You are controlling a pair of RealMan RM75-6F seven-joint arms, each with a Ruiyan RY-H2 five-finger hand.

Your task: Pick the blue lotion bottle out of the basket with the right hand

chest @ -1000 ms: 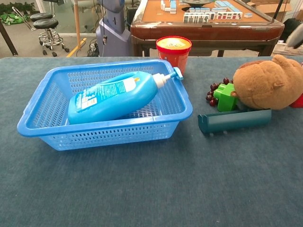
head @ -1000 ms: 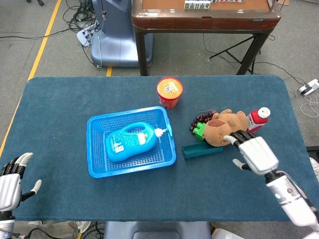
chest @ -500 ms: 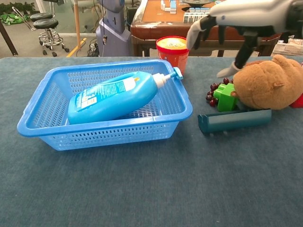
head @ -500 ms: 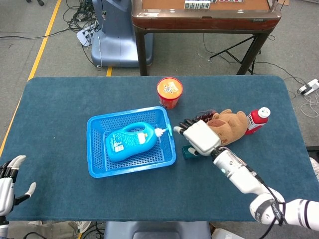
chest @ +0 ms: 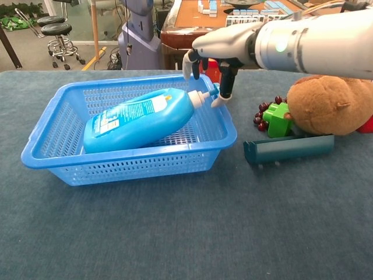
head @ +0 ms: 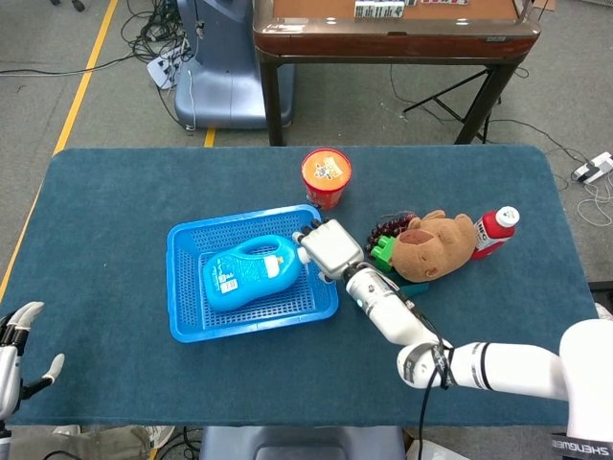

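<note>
Compared with half a second ago, we are seeing our right hand [head: 329, 249] further to the left: it was over the dark green tray [head: 414, 284] beside the basket, and now it is hovering over the right end of the blue basket [head: 184, 287], above the pump of the blue lotion bottle [head: 244, 273]. Our left hand [head: 13, 350] has stayed at the near left corner of the table [head: 115, 182]. The bottle, the basket and the other things have not moved.

The bottle is carrying a label [chest: 125, 114] with small print, but we cannot read the words. The red cup [head: 326, 176] behind the basket is showing a printed lid, also not readable, and the writing on the red bottle with the white cap [head: 495, 230] at the right is too small for us to read.

In the chest view our right hand [chest: 210, 61] is hanging with its fingers [chest: 224, 87] apart and pointing down, and it is grasping nothing. One fingertip is coming close to the blue pump head [chest: 201, 98]; we cannot tell if it is touching. Our left hand is also released, with fingers spread.

The blue lotion bottle is lying on its side inside the basket, pump toward the right rim. The brown plush toy [head: 433, 247], the green block [head: 384, 251] and the dark berries [head: 381, 230] are lying just to the right of the basket.
</note>
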